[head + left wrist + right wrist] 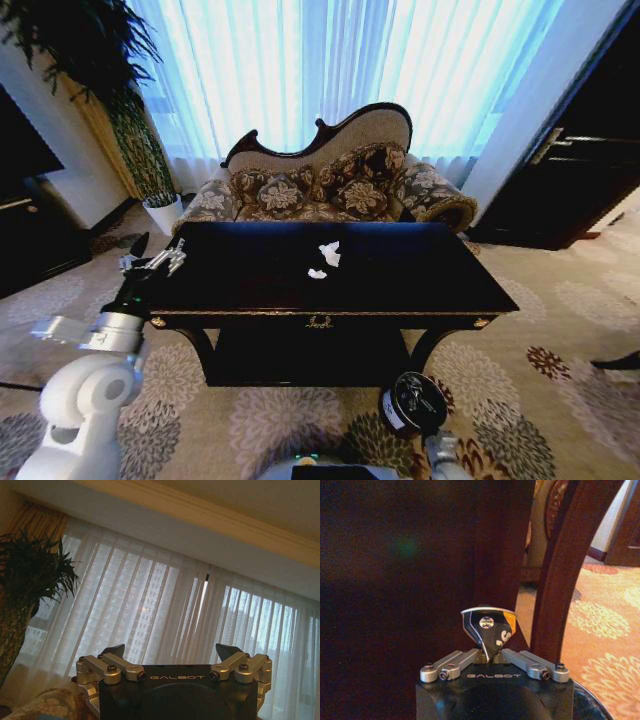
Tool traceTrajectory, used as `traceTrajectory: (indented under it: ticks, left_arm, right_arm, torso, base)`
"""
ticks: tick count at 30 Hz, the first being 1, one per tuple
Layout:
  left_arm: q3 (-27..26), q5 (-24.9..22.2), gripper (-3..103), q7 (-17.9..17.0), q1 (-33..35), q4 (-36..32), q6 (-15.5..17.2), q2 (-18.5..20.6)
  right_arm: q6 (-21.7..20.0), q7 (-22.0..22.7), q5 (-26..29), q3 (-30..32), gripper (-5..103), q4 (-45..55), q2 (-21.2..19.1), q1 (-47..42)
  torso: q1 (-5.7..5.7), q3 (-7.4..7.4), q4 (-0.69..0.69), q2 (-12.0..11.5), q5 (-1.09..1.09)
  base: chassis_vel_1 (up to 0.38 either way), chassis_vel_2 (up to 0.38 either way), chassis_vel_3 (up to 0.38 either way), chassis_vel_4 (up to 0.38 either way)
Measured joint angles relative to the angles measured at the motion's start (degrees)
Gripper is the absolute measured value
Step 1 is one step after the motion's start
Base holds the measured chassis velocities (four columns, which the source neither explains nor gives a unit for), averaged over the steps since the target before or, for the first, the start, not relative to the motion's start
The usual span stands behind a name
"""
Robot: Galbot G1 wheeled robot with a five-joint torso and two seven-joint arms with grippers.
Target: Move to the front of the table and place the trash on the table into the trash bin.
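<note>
Right hand (490,652) is low by the bench's front right leg (560,580), fingers pinched shut on a small dark wrapper piece (489,625) with orange and white print; the piece stands upright, pointed end down between the fingertips, broad edge up. Trash bin (412,403) sits on the patterned carpet (560,330) just in front of the bench's right front corner, upright, mouth up. Bench (400,285) runs its long axis left-right, gold ornament (319,321) at front centre. Left hand (160,262) hovers at the bench's left edge, arm bent up from the elbow, fingers spread apart with nothing between them; in its wrist view it points at the curtains (165,605). Two white paper wads on the benchtop near centre: smaller one (316,273) nearer, larger one (329,253) just behind, close but apart. Sofa (330,180) behind the bench, potted plant (130,120) at far left.
</note>
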Motion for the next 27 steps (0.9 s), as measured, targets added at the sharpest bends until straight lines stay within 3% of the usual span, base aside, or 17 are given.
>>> traceTrajectory:
  ticks: [8,20,27]
  left_arm:
    - [0.71,0.32,100,0.06,-0.78,1.84,0.01,0.11]
    - [1.3,1.02,100,0.36,-3.18,5.89,-0.09,0.27]
    - [1.23,1.37,100,0.5,-3.58,7.14,-0.28,-0.03]
  right_arm:
    - [-0.17,0.24,-0.27,-1.73,0,-8.65,0.14,7.44]
    - [-1.3,0.09,-5.51,-2.23,0,-26.76,0.43,19.37]
    - [-6.62,1.68,-6.57,-1.98,0,-31.8,0.6,22.59]
  torso:
    - [0.0,0.0,0.0,0.0,0.03]
    - [0.0,0.0,0.0,-0.01,0.02]
    - [0.0,0.0,0.0,-0.01,0.01]
  base:
    - [0.0,0.0,0.0,0.0]
    - [0.0,0.0,0.0,0.0]
    - [0.0,0.0,0.0,0.0]
